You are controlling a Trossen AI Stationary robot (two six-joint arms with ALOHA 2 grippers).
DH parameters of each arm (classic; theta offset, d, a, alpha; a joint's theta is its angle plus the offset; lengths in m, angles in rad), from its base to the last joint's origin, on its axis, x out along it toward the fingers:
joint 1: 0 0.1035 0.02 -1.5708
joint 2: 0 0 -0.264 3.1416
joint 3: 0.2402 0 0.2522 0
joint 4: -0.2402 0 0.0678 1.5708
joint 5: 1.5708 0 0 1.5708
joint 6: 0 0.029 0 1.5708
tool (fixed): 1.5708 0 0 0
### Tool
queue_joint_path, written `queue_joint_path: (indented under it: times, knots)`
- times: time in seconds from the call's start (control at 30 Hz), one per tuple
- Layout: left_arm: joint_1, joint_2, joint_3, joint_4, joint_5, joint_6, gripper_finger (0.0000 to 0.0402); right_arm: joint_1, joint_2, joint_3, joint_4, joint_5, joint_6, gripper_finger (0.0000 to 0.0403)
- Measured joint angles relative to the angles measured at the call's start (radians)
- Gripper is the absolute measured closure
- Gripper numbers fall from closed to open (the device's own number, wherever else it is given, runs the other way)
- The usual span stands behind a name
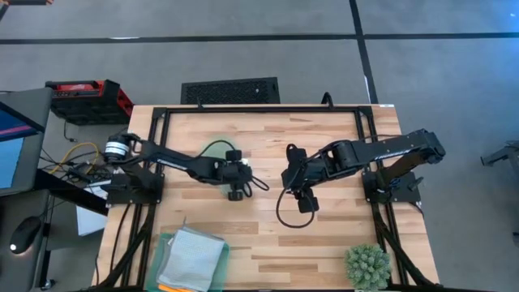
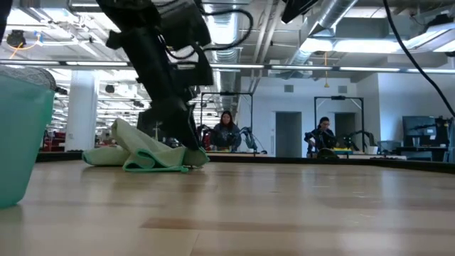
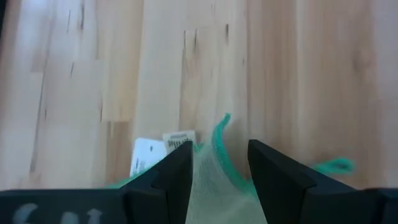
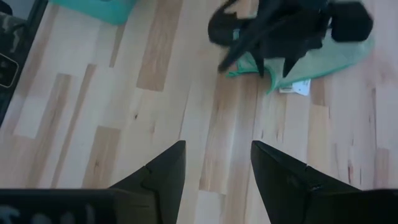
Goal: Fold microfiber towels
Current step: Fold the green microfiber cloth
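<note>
Leftmost on the wooden bench (image 1: 324, 243), at its near left corner in the high view, sits a green translucent tray (image 1: 166, 264) with a pale grey-blue towel (image 1: 193, 253) folded on top and a sliver of orange towel (image 1: 166, 287) showing under it. Further along, the light green towel (image 1: 212, 156) lies rumpled on the boards in the left half of the bench, partly hidden beneath the left arm. The left pincer (image 3: 219, 168) is down at this towel: in the left wrist view a strip of the green cloth runs up between its two fingers (image 3: 174, 171), which stand apart on either side of it rather than pressed flat together, and a white label (image 3: 148, 155) lies on the wood just beside them. In the low view the heap (image 2: 146, 153) rests on the bench with the dark arm coming down into it.

Right of centre, the right pincer (image 4: 216, 168) hangs over bare wood with its fingers spread and nothing between them, near the left arm but not touching the towel. At the near right corner stands a small spiky green plant (image 1: 367, 266).
</note>
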Motion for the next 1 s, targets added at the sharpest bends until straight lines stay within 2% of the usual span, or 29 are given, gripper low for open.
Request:
queue_joint_path:
  times: [0.23,0.53,0.63,0.83,1.0]
  knots:
    - [0.002,0.077,0.051,-0.065,-0.114,-0.02,0.0254,0.0,0.0,0.0,-0.001,0.0,0.0,0.0198]
    - [0.001,0.077,0.092,-0.104,-0.074,-0.034,0.0258,0.0,0.0,0.0,-0.001,0.0,0.0,0.0198]
    - [0.001,0.077,0.092,-0.123,-0.092,-0.034,0.0283,0.0,0.0,0.0,-0.001,0.0,0.0,0.0198]
    - [0.002,0.077,0.092,-0.203,-0.086,-0.025,0.0387,0.0,0.0,0.0,-0.001,0.0,0.0,0.0198]
    - [-0.005,0.074,0.11,-0.233,-0.133,-0.057,0.0399,0.0,0.0,0.0,0.0,0.0,-0.007,0.0198]
